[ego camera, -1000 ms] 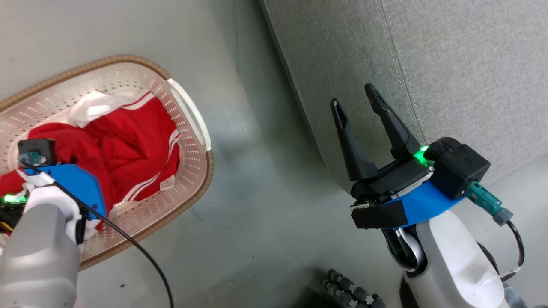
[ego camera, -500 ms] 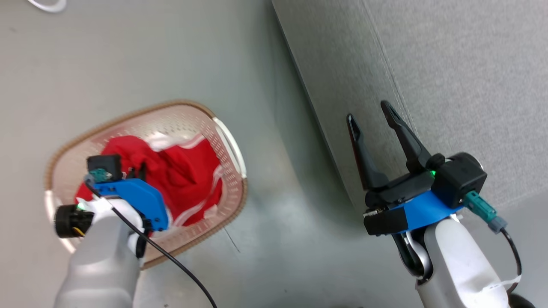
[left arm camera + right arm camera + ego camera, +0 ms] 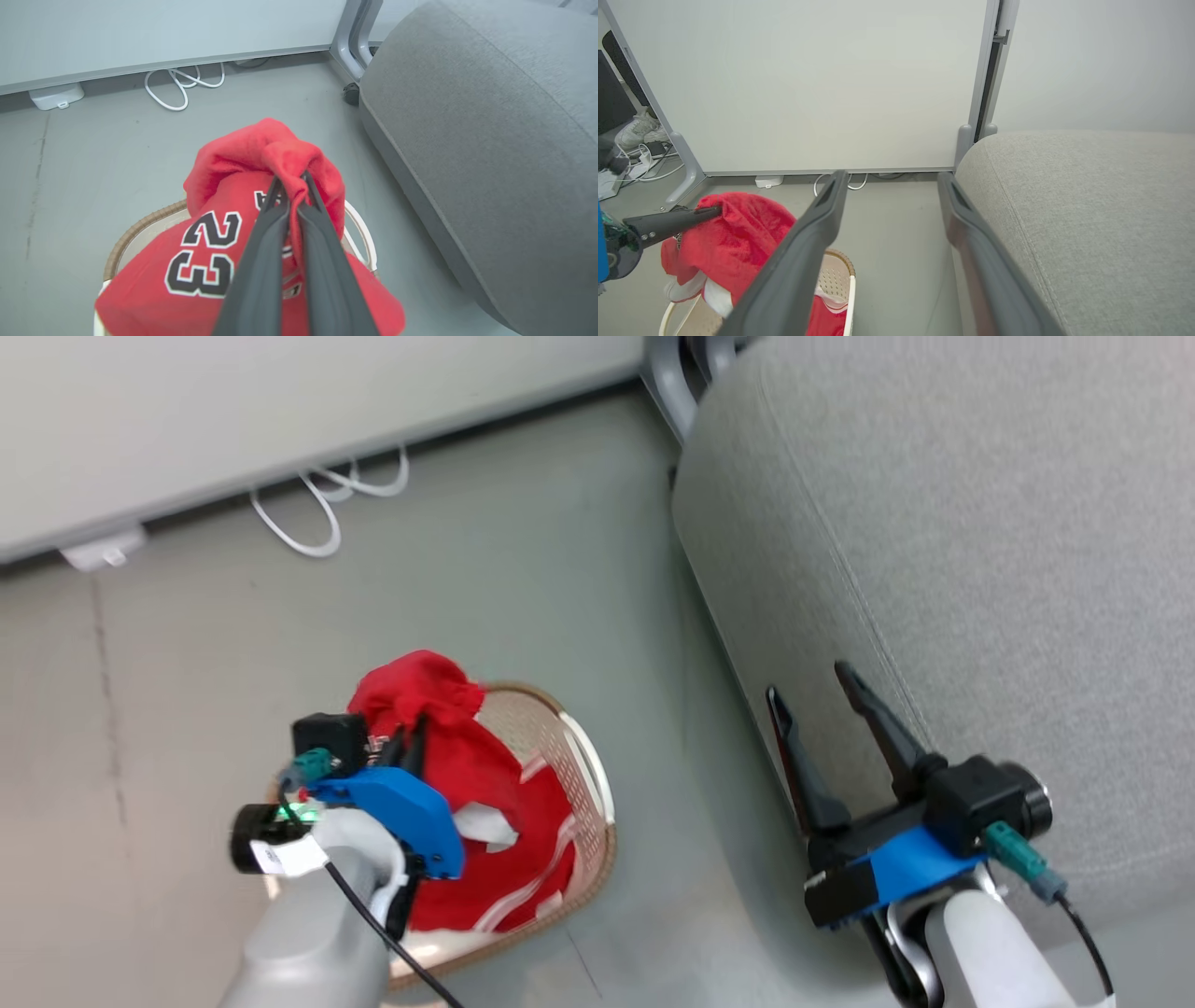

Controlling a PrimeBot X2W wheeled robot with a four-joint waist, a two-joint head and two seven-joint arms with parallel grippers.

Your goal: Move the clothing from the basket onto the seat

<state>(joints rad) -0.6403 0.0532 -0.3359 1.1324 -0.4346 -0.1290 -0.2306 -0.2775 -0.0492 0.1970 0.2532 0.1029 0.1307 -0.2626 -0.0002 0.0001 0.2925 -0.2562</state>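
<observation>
A: Left wrist view, panel one. What do the two long dark fingers of the left gripper (image 3: 290, 186) hold?

B: They are clenched on a bunched fold of the red sports jersey with white-edged "23" lettering (image 3: 261, 158). The fold stands above the cream perforated plastic basket with a brown woven-look rim (image 3: 140, 224); the rest of the jersey hangs down over the basket's opening.

A: Head view, panel two. Where does the basket stand?

B: On the grey floor (image 3: 523, 551), near the rounded front edge of the large grey woven-fabric seat cushion (image 3: 980, 523) but apart from it. The clothing (image 3: 439, 709) rises past the basket's far rim (image 3: 560, 709), and more red cloth with white stripes lies inside. The left gripper (image 3: 403, 735) sits against the raised cloth.

A: And the right gripper (image 3: 810, 679)?

B: Its jaws are spread wide and grasp nothing; the fingers point along the cushion's front edge, beside its stitched seam.

A: Right wrist view, panel three?

B: The spread fingers (image 3: 817, 224) frame the floor between basket (image 3: 840, 275) and seat (image 3: 1087, 210). A white cable (image 3: 852, 183) lies coiled at the foot of a pale partition panel (image 3: 808, 84).
</observation>
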